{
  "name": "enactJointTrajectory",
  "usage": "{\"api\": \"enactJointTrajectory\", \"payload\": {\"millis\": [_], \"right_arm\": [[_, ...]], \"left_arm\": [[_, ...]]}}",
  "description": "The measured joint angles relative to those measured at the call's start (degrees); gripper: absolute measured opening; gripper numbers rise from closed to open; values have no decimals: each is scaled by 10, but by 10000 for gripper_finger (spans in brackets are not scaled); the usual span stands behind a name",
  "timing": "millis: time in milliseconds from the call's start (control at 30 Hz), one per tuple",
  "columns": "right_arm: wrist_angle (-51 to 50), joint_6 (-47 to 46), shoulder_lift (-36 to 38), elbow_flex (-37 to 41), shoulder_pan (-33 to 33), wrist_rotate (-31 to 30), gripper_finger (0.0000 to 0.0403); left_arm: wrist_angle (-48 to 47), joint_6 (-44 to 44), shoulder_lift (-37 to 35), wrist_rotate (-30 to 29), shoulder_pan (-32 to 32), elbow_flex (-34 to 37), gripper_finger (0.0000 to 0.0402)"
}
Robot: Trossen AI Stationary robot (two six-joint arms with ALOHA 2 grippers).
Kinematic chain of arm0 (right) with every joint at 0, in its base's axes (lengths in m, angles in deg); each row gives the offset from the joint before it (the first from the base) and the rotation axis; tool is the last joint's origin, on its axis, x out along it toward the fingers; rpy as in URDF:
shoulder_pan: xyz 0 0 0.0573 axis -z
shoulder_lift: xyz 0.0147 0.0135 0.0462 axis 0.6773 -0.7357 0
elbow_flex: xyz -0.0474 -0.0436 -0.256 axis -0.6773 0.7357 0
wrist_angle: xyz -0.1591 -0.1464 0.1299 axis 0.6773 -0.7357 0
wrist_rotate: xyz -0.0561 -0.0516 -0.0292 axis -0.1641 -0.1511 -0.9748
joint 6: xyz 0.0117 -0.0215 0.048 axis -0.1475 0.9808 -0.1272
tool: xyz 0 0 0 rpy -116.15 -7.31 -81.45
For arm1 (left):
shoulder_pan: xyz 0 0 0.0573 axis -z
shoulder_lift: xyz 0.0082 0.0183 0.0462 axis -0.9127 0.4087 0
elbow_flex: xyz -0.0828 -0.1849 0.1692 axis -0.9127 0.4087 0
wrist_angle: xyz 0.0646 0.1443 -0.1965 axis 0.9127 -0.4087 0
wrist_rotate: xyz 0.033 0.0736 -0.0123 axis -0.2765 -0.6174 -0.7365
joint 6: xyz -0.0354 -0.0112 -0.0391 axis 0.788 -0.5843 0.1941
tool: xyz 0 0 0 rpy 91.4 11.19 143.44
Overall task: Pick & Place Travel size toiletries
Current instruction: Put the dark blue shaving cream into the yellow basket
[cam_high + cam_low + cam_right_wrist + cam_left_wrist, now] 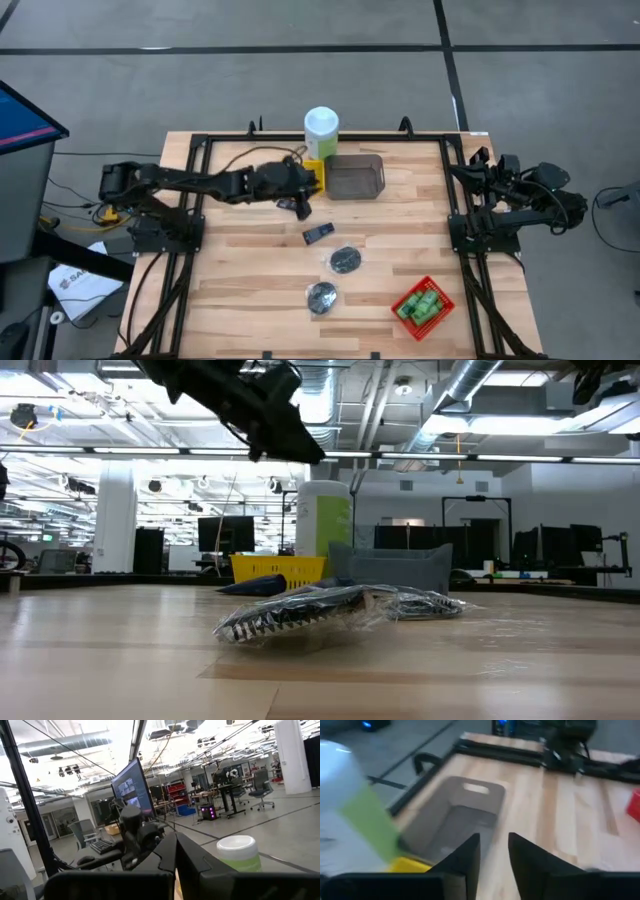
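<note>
My left gripper (302, 193) (494, 840) hangs well above the table (298, 448), just in front of the yellow tray (314, 172). Its fingers stand a narrow gap apart with nothing between them. Two dark blue tubes lie flat on the table near it. Two wrapped silvery discs (345, 260) (322, 296) lie nearer the front edge. Green bottles (421, 305) sit in the red tray (443, 300). My right gripper (484, 172) (176, 844) waits shut at the table's right edge.
The grey tray (355, 176) (455, 820) stands beside the yellow tray at the far middle. The tall pale green canister (321, 132) (322, 525) rises behind them. A black frame (200, 140) borders the table. Bare wood lies on the left half.
</note>
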Motion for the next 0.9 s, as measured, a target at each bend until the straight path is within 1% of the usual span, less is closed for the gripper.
{"api": "enactJointTrajectory", "payload": {"millis": [67,133,200,267,367,467,567,633,700,900], "right_arm": [[-1,0,0,0,0,0,1],[-1,0,0,0,0,0,1],[-1,0,0,0,0,0,1],[-1,1,0,0,0,0,1],[-1,4,0,0,0,0,1],[-1,5,0,0,0,0,1],[-1,5,0,0,0,0,1],[-1,5,0,0,0,0,1],[-2,6,0,0,0,0,1],[-1,7,0,0,0,0,1]], "left_arm": [[-2,-1,21,12,8,1,110],[14,-2,49,46,17,1,130],[40,-2,85,80,30,1,157],[56,-2,120,90,45,1,189],[103,-4,168,86,60,1,241],[129,-3,206,58,67,0,290],[126,20,230,39,74,1,324],[128,46,243,39,79,1,336],[129,64,255,38,86,1,340],[129,77,300,14,105,1,320]]}}
